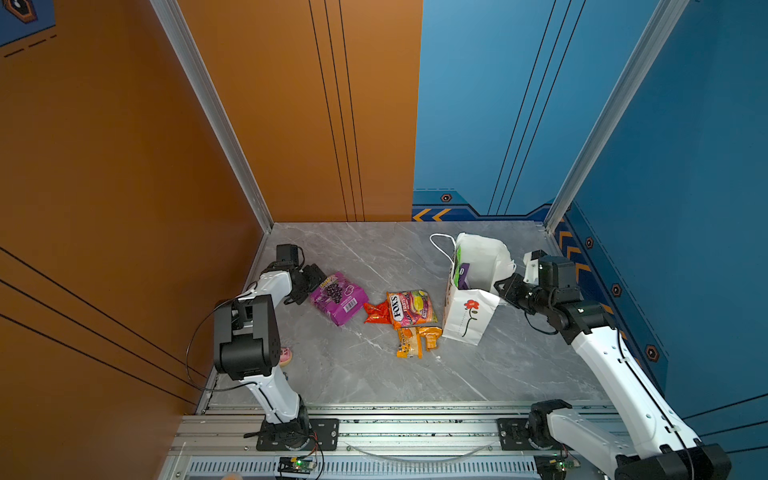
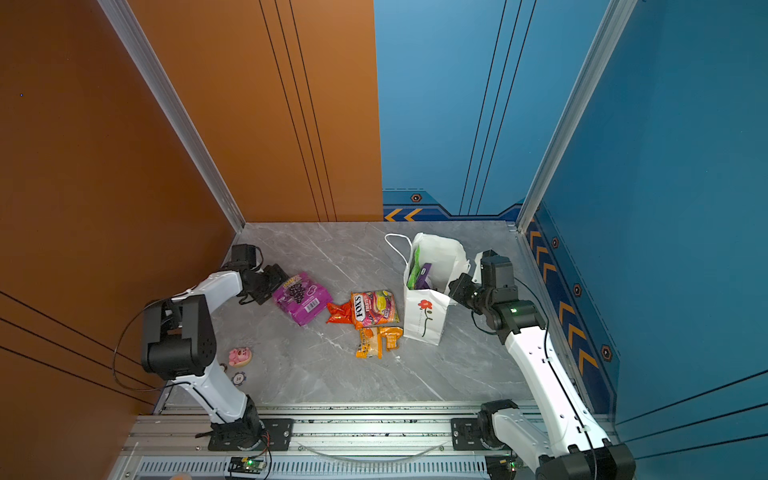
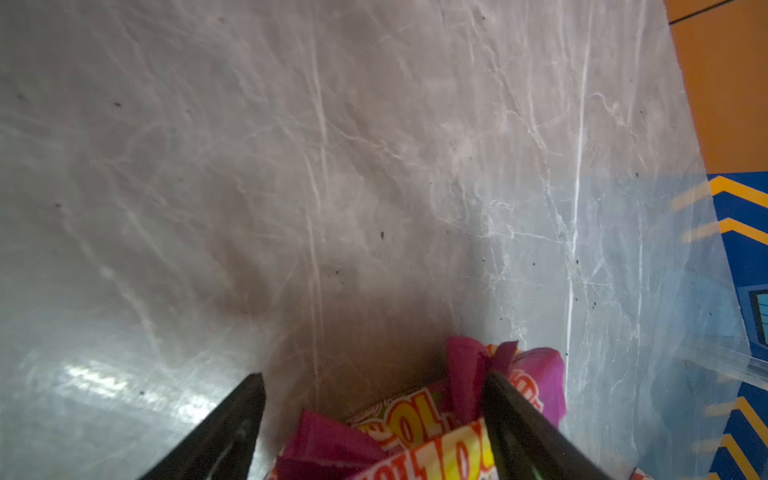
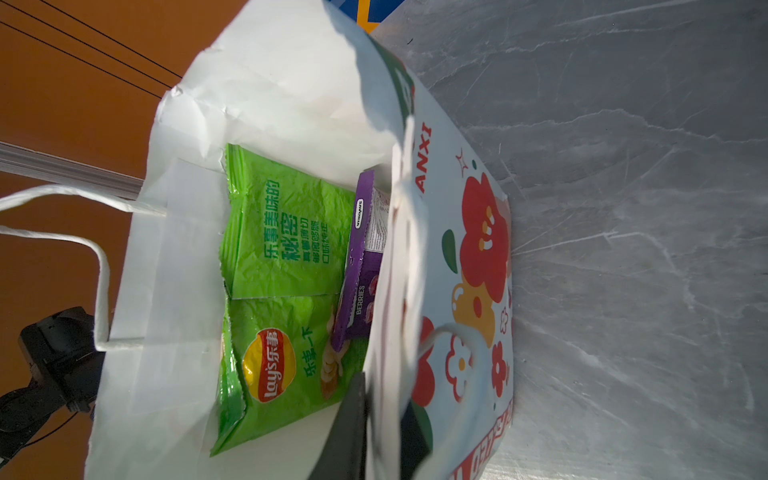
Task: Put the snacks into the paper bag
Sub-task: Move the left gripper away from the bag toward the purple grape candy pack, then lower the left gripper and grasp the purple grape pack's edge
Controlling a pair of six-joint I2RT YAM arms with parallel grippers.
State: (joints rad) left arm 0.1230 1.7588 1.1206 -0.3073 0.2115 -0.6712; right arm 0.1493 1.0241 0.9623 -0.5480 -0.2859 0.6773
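Observation:
My left gripper (image 1: 314, 281) (image 3: 374, 378) is open at the far-left end of a purple snack packet (image 1: 338, 297) (image 2: 302, 297) (image 3: 419, 440) lying flat; the packet's crinkled end sits between the spread fingers, with a gap on one side. A "FOX'S" packet (image 1: 411, 308), a red-orange packet (image 1: 375, 312) and small orange-yellow packets (image 1: 417, 341) lie mid-table. The white paper bag (image 1: 469, 322) (image 2: 428, 322) (image 4: 291, 95) stands upright with its mouth open. My right gripper (image 1: 501, 286) (image 4: 384, 419) is shut on its side wall. Inside it are a green packet (image 4: 286, 291) and a purple one (image 4: 359, 266).
A small pink toy (image 2: 240, 356) and a poker chip (image 2: 238, 378) lie at the near left beside the left arm. An orange wall stands close on the left and a blue wall close behind the right arm. A metal rail (image 1: 415, 428) runs along the front edge.

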